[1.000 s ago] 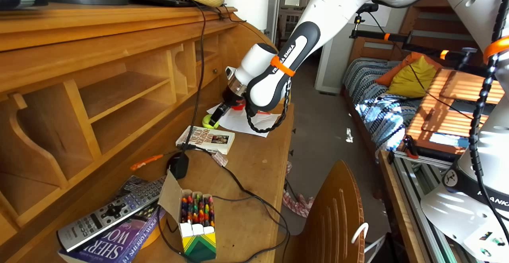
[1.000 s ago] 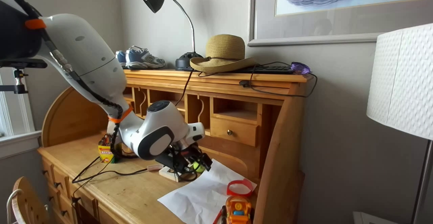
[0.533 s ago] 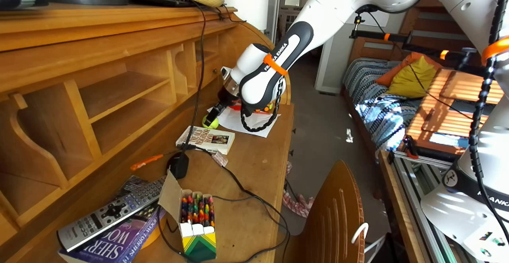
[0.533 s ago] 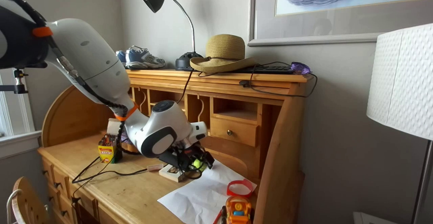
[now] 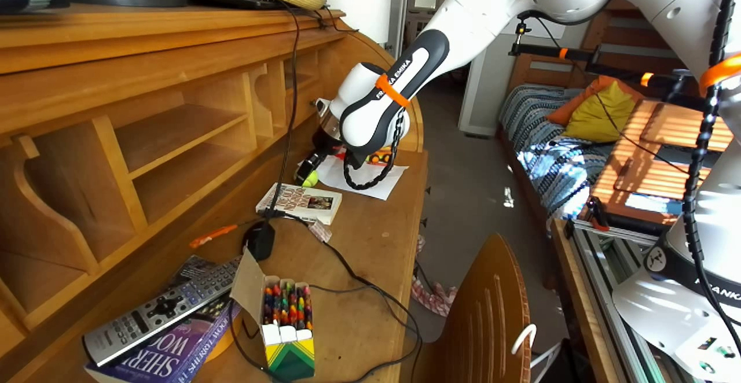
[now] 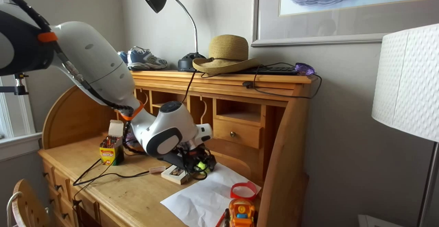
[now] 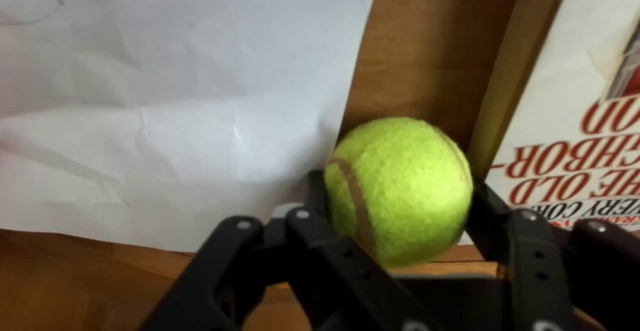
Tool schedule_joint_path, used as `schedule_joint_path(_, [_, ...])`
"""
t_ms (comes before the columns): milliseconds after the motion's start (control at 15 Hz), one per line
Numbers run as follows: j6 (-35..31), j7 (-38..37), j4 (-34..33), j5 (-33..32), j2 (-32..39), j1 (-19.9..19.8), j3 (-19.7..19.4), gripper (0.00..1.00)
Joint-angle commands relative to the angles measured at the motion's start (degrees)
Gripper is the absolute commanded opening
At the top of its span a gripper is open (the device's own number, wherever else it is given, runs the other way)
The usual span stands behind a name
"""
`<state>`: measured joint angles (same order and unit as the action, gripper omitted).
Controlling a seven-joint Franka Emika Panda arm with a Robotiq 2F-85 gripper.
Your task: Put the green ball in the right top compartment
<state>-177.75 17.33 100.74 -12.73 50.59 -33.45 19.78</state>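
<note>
Two jaws pinch one green ball [image 7: 400, 191] beside one white sheet [image 7: 190, 106] and one paperback [image 7: 570, 126].

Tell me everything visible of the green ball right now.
The green ball is round and bright yellow-green, with a fuzzy, felt-like surface and brownish curved seam lines, much like a tennis ball; no lettering shows. The gripper is closed on it from two opposite sides. In the wrist view it shows at the edge of the white paper, beside the book; whether it touches either, or the desk, I can't tell. In both exterior views the gripper partly hides it.
</note>
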Motion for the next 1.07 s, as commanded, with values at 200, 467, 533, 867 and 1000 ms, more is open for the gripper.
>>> schedule_joint_path(200, [-2.16, 1.24, 7.03, 3.07, -2.92, -0.82, 0.54, 0.42])
schedule_joint_path(467, [-13.33, -1.05, 17.29, 1.48, -6.03, -2.32, 0.43, 0.42])
schedule_joint_path(533, [-16.49, -2.09, 19.76, 0.55, -6.7, -2.52, 0.04, 0.42])
schedule_joint_path(867, [-34.14, -9.44, 30.37, -0.57, -10.15, 1.38, -6.58, 0.42])
schedule_joint_path(1000, [-42.47, -11.71, 32.78, -0.73, -10.51, 4.07, -10.22, 0.42])
